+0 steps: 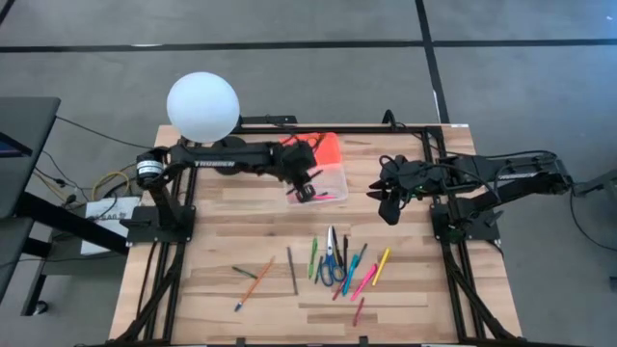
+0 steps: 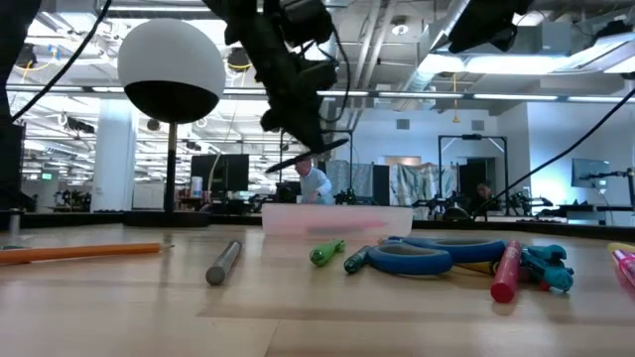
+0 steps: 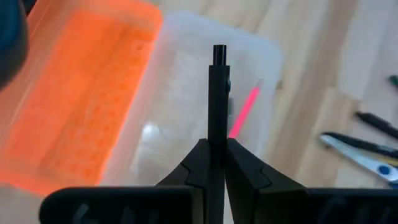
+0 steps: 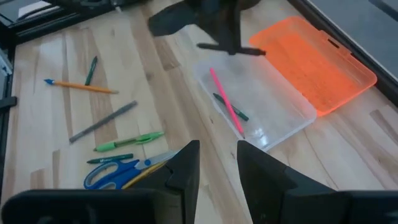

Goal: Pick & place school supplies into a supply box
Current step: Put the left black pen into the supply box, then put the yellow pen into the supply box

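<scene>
A: Where is the left hand (image 1: 307, 189)?

B: Over the small clear plastic box (image 1: 323, 183), which lies open on the wooden worktop (image 1: 212, 289) with its bright orange ribbed lid (image 4: 314, 65) folded out beside it. The fingers are pinched tight on a thin black pen (image 3: 217, 99), held above the open box.

A: Anything inside the box?

B: A pink pencil (image 4: 225, 102) lies on the bottom, with a dark green pen (image 4: 230, 107) crossing it.

A: And the right hand (image 4: 216, 163)?

B: It hangs above the worktop to the right of the box, well apart from it, fingers partly spread with nothing between them.

A: What lies loose on the worktop?

B: Small blue-handled scissors (image 1: 331, 262) in a cluster of coloured pens, a yellow pencil (image 1: 382, 265) on the cluster's right edge, a grey pencil (image 1: 291, 269) to the left, and an orange pencil (image 1: 254, 283) farther left. A white globe lamp (image 1: 202, 107) stands at the far left corner.
</scene>
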Available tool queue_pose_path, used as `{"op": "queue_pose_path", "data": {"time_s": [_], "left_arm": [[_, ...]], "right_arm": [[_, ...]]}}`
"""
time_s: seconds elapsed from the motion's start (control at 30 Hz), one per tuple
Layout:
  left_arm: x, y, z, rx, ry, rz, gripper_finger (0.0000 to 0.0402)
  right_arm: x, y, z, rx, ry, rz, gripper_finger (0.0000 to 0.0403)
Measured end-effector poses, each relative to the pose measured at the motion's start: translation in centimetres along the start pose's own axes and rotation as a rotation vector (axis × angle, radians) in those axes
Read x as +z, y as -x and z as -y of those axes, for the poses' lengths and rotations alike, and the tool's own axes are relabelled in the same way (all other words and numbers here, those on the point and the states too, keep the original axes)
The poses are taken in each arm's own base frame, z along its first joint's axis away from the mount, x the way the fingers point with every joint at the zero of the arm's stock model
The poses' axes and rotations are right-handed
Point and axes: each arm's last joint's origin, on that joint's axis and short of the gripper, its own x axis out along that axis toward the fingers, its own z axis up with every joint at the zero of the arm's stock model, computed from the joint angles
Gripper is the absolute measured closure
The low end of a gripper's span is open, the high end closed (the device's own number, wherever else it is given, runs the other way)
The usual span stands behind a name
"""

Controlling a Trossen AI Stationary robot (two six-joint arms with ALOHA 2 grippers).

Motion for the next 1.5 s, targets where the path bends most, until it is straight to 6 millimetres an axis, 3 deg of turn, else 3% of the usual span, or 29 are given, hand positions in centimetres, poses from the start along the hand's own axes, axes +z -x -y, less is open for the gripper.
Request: {"op": "queue_pose_path", "data": {"time_s": [0.37, 0.9, 1.27, 1.5], "left_arm": [[-0.2, -3.1, -1.0, 0.014, -0.046, -0.030, 0.0376], [0.0, -4.2, -0.9, 0.023, -0.092, 0.005, 0.0358], [0.0, -4.1, -0.6, 0.018, -0.077, 0.007, 0.0276], [0.5, -0.7, 1.4, -0.096, -0.038, 0.067, 0.0272]], "right_arm": [[-0.1, 0.1, -0.2, -0.020, -0.026, 0.008, 0.0302], [-0.5, 0.2, -0.8, -0.001, -0.062, -0.009, 0.0302], [-1.8, 0.5, -1.3, -0.007, 0.025, -0.113, 0.0302], [-3.0, 1.1, -2.3, 0.079, 0.300, -0.195, 0.0302]]}}
